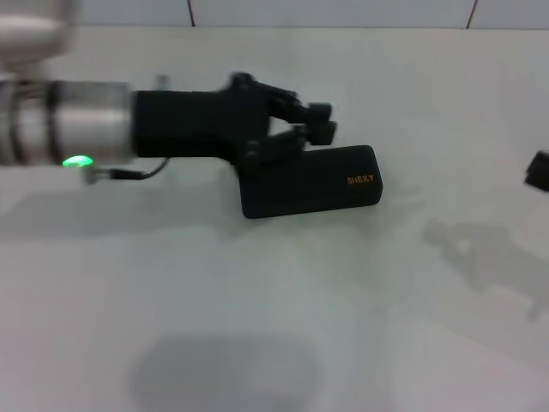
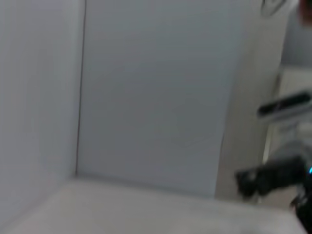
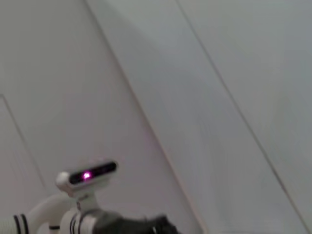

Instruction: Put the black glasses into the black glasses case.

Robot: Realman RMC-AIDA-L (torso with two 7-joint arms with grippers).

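White tabletop (image 1: 257, 326) carries our closed black glasses case (image 1: 310, 181), long axis running crosswise, with our left gripper (image 1: 319, 123) just behind it, fingers slightly parted and empty; we cannot see the black glasses.

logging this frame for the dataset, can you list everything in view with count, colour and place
black glasses case: one, black with small gold lettering on the lid, closed, lying flat near the middle of the table
table: one, white, fills the head view
wall panels: pale grey-white, behind the table in both wrist views
black glasses: none visible in any view
left pincer: one, black, on a silver arm coming in from the left, over the middle of the case's back edge, fingers close together
right pincer: one, black, only a small part showing at the right edge of the head view
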